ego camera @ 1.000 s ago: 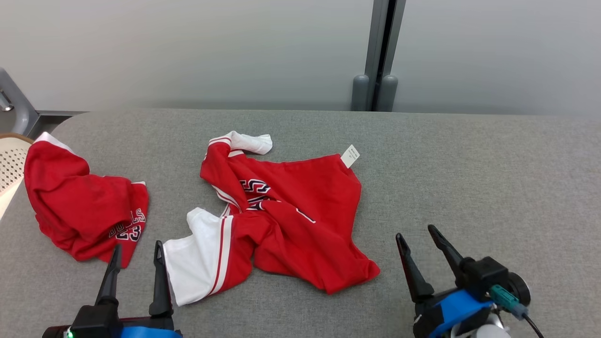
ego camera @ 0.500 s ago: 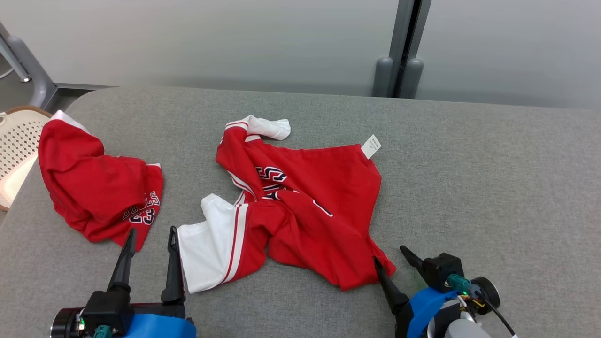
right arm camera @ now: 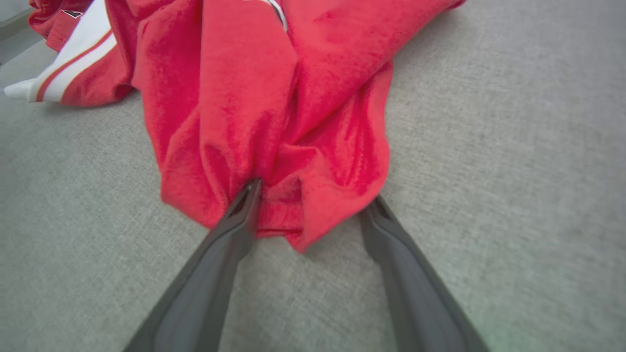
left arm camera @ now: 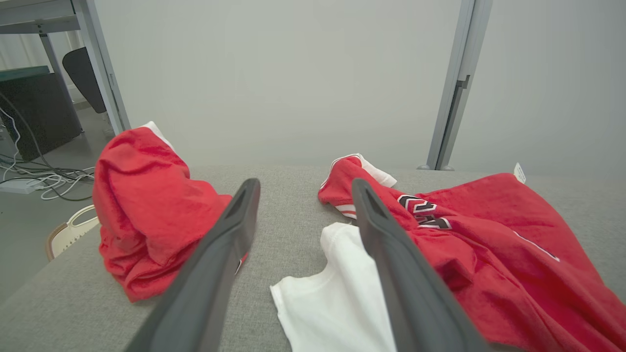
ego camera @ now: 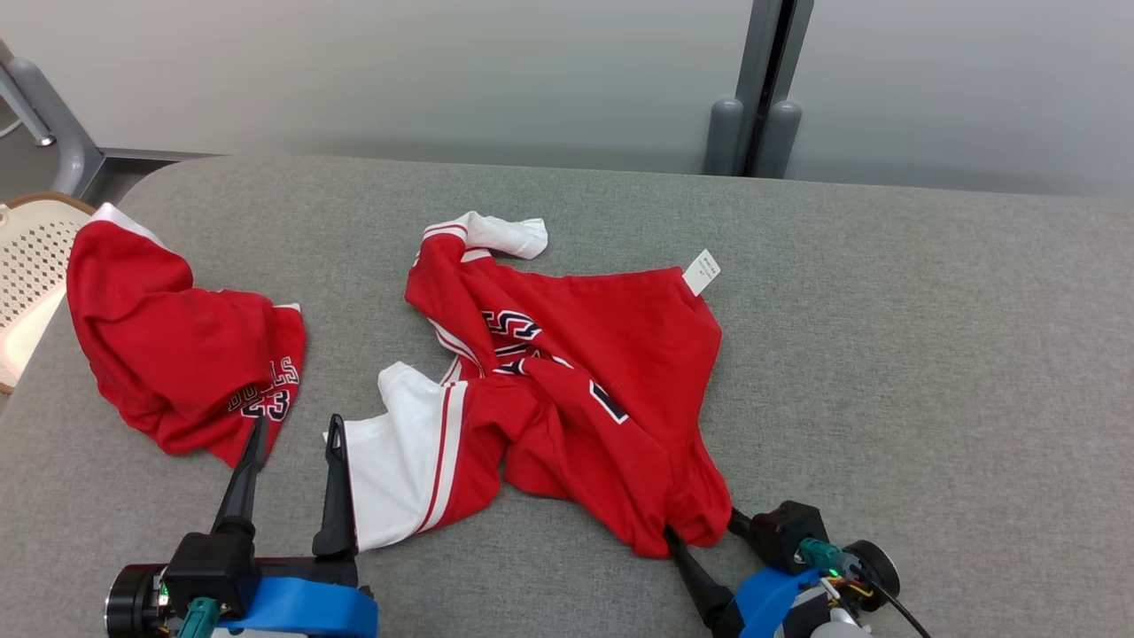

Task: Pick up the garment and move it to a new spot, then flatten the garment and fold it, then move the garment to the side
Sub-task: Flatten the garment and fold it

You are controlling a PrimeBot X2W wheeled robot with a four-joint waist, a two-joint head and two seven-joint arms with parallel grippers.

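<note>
Nearest, at the bottom right of the head view, the right gripper is set against the lowest corner of the garment. Its fingertips are hidden there beneath the red hem. The contact is shown in the right wrist view: the right gripper has its jaws spread wide, and a bunched fold of the garment lies between them. One tip is pressed into the cloth and the other sits at the fold's edge (nothing is clamped).

At the lower left of the head view the left gripper is also seen with its jaws apart, over bare table. In the left wrist view the left gripper has one finger in front of the garment's white sleeve and the other in front of a second red garment. Neither finger touches cloth.

The garment is spread crumpled across the middle of the grey table, with a white tag at its far right corner. The second red garment is heaped at the left, well apart from the first.

At the left edge a pale perforated basket stands beside the table, and its contents cannot be made out. The basket's rim is seen low in the left wrist view, with cables on the floor beyond it. Farthest, a grey post is set against the wall.
</note>
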